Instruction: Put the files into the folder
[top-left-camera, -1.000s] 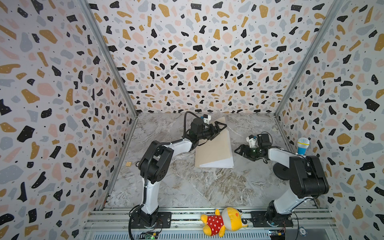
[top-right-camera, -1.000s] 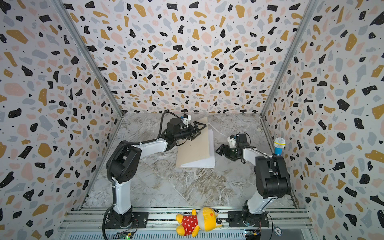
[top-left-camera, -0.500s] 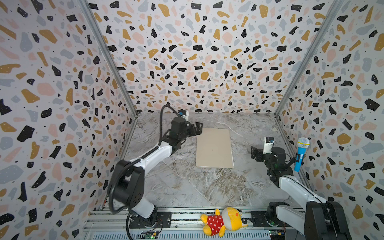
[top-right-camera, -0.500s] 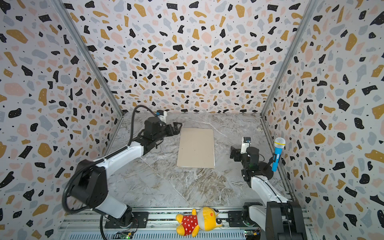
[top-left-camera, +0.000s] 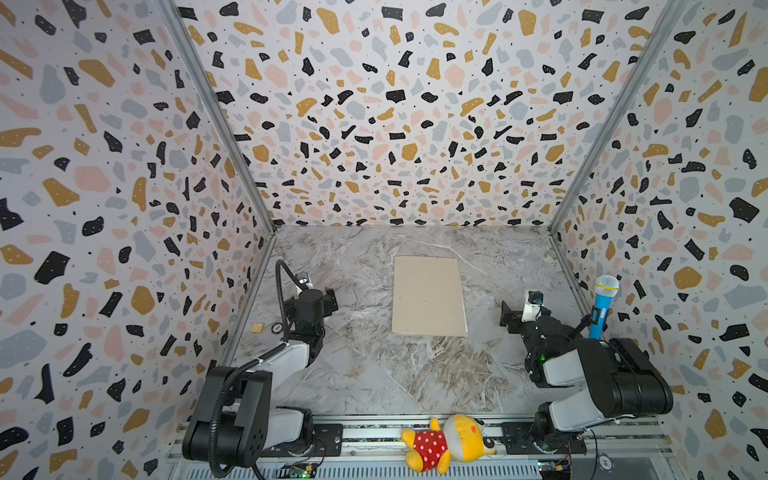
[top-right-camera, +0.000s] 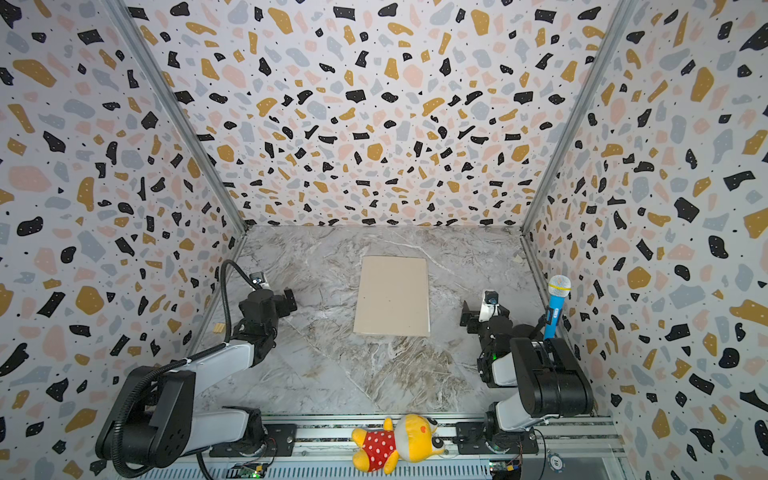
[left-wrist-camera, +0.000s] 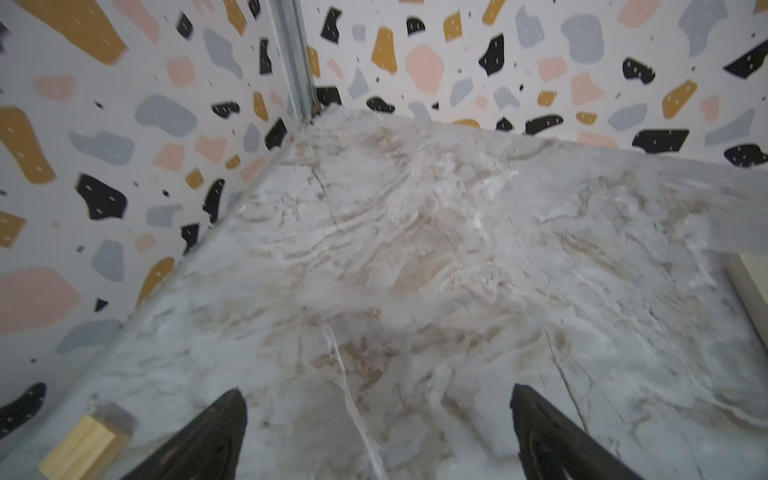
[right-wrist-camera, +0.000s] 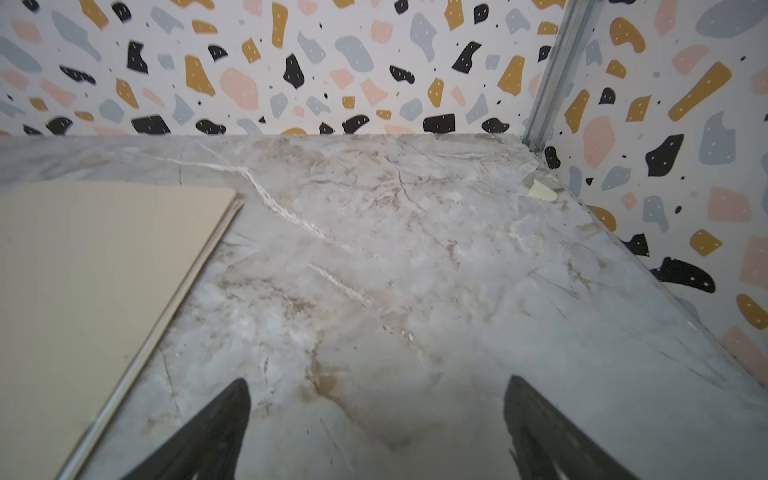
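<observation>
The tan folder (top-left-camera: 428, 297) (top-right-camera: 392, 297) lies shut and flat in the middle of the marble table. The files are hidden. My left gripper (top-left-camera: 331, 300) (top-right-camera: 289, 301) hovers to the left of the folder, well apart from it, open and empty. In the left wrist view the left gripper (left-wrist-camera: 376, 390) has only bare marble between its fingers, and the folder's edge (left-wrist-camera: 752, 286) shows at the side. My right gripper (top-left-camera: 509, 318) (top-right-camera: 467, 318) stands to the right of the folder, also open and empty. The right wrist view shows the right gripper (right-wrist-camera: 378, 380) over bare marble beside the folder (right-wrist-camera: 95, 291).
A blue toy microphone (top-left-camera: 602, 307) stands by the right wall behind the right arm. A yellow plush toy (top-left-camera: 449, 442) lies on the front rail. A small wooden block (top-left-camera: 257, 327) (left-wrist-camera: 83, 449) sits at the left wall. A pale paper scrap (right-wrist-camera: 540, 192) lies near the back right corner.
The folder's cover, held up a second ago, now lies flat and shut. Both arms have pulled back from the folder toward the sides and front. The right gripper has opened wider.
</observation>
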